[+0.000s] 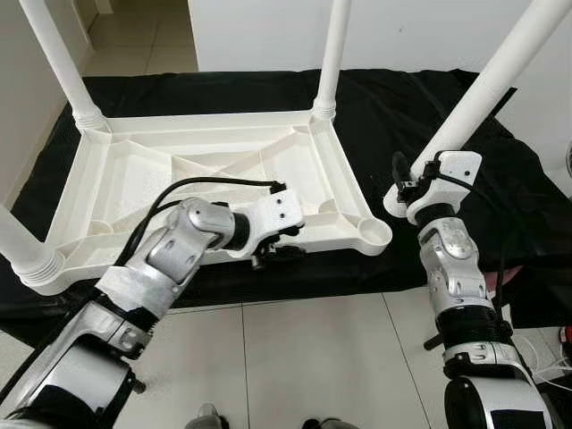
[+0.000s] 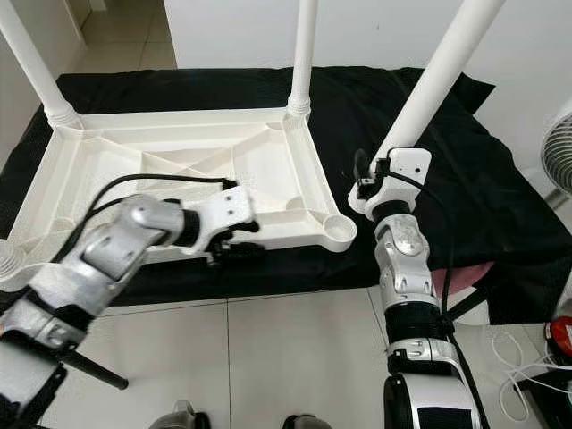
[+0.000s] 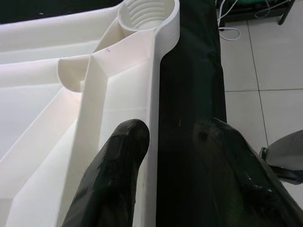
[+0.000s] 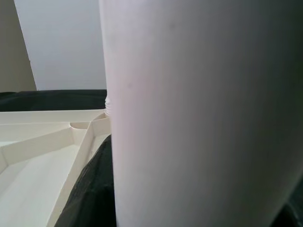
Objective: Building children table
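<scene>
The white children's table top (image 1: 179, 174) lies upside down on a black cloth (image 1: 411, 98). Three white legs stand in its corners: far left (image 1: 58, 63), far right (image 1: 332, 54) and near left (image 1: 22, 246). The near right threaded socket (image 1: 373, 234) has no leg in it. My right gripper (image 1: 413, 188) is shut on the fourth leg (image 1: 483, 85), which is tilted with its lower end just right of that socket. My left gripper (image 1: 277, 250) is open astride the table's near rim (image 3: 154, 118), one finger (image 3: 120, 156) inside against the rim, the other (image 3: 222, 156) outside over the cloth.
The cloth covers a raised surface whose near edge stands above the tiled floor (image 1: 313, 357). A fan (image 2: 559, 147) stands at the right. Cables (image 2: 527, 375), a red object (image 2: 563, 340) and a pink object (image 2: 465, 279) lie by my right side. A white wall runs behind.
</scene>
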Controlling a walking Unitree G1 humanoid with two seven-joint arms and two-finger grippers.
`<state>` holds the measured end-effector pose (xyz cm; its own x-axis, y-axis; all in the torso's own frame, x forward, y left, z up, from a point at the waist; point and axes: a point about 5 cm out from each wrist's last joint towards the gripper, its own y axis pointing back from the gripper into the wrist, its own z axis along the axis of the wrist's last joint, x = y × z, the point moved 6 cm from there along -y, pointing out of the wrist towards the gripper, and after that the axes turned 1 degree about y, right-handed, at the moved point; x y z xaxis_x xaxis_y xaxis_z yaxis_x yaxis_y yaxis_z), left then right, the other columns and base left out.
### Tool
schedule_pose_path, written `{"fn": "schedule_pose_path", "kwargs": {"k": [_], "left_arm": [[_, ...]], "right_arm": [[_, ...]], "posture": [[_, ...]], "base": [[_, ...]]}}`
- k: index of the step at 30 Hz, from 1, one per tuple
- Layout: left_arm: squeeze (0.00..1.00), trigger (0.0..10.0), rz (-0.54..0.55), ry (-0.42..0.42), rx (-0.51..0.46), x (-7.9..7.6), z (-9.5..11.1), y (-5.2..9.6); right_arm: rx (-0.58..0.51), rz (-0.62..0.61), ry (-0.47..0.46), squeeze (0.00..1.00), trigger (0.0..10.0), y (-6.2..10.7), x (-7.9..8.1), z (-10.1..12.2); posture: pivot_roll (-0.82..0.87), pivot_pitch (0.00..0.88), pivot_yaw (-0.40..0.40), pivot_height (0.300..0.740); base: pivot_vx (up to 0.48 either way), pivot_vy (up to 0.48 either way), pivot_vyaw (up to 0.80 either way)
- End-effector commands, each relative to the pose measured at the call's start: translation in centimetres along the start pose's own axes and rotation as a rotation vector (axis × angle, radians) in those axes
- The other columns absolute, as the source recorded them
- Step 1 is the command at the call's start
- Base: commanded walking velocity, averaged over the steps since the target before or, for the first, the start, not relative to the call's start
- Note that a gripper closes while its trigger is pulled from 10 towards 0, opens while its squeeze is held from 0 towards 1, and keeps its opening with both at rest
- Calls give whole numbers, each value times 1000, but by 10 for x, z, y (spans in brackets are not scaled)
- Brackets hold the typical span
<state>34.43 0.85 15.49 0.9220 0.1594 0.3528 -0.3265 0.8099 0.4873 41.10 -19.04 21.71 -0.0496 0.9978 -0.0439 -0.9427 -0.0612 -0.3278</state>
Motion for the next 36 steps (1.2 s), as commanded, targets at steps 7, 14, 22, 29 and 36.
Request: {"fn": "schedule_pose_path", "kwargs": {"k": [7,14,22,29,36], "left_arm": [[0,10000,203,37,73,20,-13,-19],[0,10000,285,64,81,36,-13,-20],[0,10000,330,83,81,49,-11,-20],[0,10000,302,60,134,40,-26,-28],[0,10000,279,32,150,37,-31,-27]], "right_arm": [[-12,4,4,0,10000,-2,1,3],[-14,-2,5,0,10000,-3,-1,4],[-17,-10,1,0,10000,-3,-1,4],[-18,-22,7,0,10000,-3,-6,5],[-20,-25,7,0,10000,-4,-7,5]], "posture": [[16,36,-18,740],[16,36,-13,740],[16,39,-12,740],[9,36,-13,740],[17,34,-14,740]], "base": [[0,0,0],[0,0,0],[0,0,0],[0,0,0],[0,0,0]]}}
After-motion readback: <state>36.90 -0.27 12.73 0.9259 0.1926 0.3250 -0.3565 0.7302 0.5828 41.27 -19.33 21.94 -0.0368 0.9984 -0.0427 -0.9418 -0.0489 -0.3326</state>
